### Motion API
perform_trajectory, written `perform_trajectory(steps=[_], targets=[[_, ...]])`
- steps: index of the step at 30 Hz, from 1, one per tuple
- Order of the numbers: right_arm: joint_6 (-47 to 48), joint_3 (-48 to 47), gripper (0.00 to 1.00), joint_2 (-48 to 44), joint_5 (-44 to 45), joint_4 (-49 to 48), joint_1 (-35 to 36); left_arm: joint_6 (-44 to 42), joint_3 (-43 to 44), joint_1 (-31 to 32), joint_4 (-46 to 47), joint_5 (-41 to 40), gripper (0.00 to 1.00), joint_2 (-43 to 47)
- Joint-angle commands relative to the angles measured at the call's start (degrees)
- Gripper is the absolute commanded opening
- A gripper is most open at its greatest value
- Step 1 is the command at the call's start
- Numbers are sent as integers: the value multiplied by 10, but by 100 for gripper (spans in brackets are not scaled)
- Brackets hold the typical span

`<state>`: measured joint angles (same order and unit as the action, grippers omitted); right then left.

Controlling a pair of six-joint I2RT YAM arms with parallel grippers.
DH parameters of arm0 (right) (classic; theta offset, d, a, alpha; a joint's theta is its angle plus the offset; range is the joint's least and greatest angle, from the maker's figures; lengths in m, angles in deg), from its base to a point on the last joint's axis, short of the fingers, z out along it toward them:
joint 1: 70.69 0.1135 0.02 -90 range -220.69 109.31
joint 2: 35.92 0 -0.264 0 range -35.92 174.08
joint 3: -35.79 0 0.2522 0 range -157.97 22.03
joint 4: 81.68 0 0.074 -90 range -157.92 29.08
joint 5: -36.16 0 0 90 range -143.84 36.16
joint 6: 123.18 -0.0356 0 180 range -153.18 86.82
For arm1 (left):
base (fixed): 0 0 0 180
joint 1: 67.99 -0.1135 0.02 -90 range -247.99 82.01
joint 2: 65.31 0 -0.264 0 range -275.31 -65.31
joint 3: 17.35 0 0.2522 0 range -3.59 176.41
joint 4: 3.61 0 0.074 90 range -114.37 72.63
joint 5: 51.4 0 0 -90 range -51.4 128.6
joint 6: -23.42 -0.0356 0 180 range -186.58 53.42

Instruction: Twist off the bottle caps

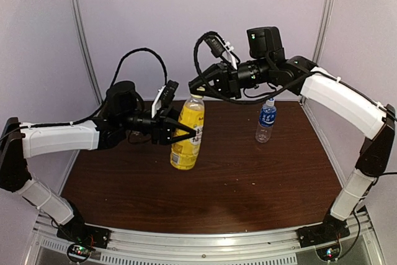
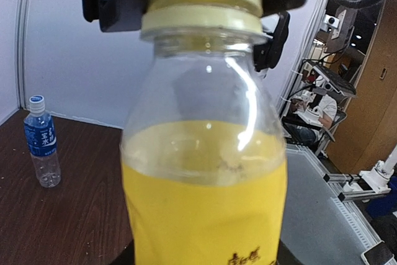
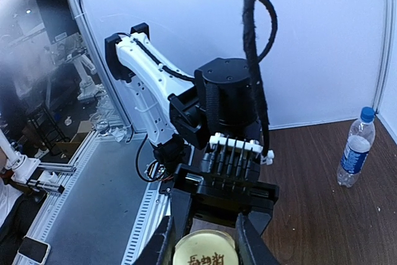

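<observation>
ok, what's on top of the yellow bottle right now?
Its yellow cap, sitting on the neck of the yellow bottle, with the right tool shut on its sides. The threads are covered by the cap, so whether it has loosened cannot be seen.

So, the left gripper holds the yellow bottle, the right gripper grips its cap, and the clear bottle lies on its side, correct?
Not quite. The clear bottle stands upright on the table, as the top external view shows. The rest is right: the left gripper holds the yellow bottle and the right gripper grips its cap.
</observation>
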<state>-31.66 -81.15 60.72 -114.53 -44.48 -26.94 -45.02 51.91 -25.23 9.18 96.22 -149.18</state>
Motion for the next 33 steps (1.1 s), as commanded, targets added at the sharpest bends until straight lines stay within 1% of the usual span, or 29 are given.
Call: perform_trajectory(steps=[1, 3, 5, 8, 9, 10, 11, 12, 14, 16, 17, 22, 24, 30, 33], targets=[[57, -24, 4, 19, -61, 52, -16, 20, -5, 1, 91, 59, 31, 20], [46, -25, 7, 16, -50, 49, -20, 15, -6, 1, 85, 48, 31, 21], [29, -26, 14, 11, -18, 45, -22, 2, -3, 1, 66, 33, 31, 23], [-8, -26, 32, 5, 38, 39, -21, -29, 4, 1, 20, -2, 31, 28], [-23, -26, 41, 2, 51, 36, -21, -40, 6, 1, 4, -15, 31, 32], [-42, -24, 58, 0, 63, 32, -22, -51, 9, 1, -13, -28, 31, 35], [-65, -21, 68, -4, 73, 24, -21, -60, 11, 1, -26, -42, 31, 37], [-80, -17, 76, -7, 81, 18, -20, -69, 13, 1, -39, -57, 31, 39], [-111, -9, 83, -16, 103, 2, -19, -84, 16, 1, -60, -86, 31, 42], [-142, 2, 87, -27, 133, -16, -19, -95, 19, 1, -78, -117, 31, 43], [-159, 8, 88, -33, 161, -23, -19, -100, 19, 1, -86, -139, 31, 45], [-230, 22, 88, -45, 270, -39, -8, -113, 23, 2, -124, -235, 32, 50], [-248, 21, 88, -44, 311, -37, 3, -119, 23, 1, -133, -261, 32, 54], [-266, -5, 87, -19, 398, -10, 32, -123, 27, 2, -148, -291, 32, 56], [-264, -23, 84, -4, 422, 10, 40, -123, 29, 2, -151, -297, 32, 57]])
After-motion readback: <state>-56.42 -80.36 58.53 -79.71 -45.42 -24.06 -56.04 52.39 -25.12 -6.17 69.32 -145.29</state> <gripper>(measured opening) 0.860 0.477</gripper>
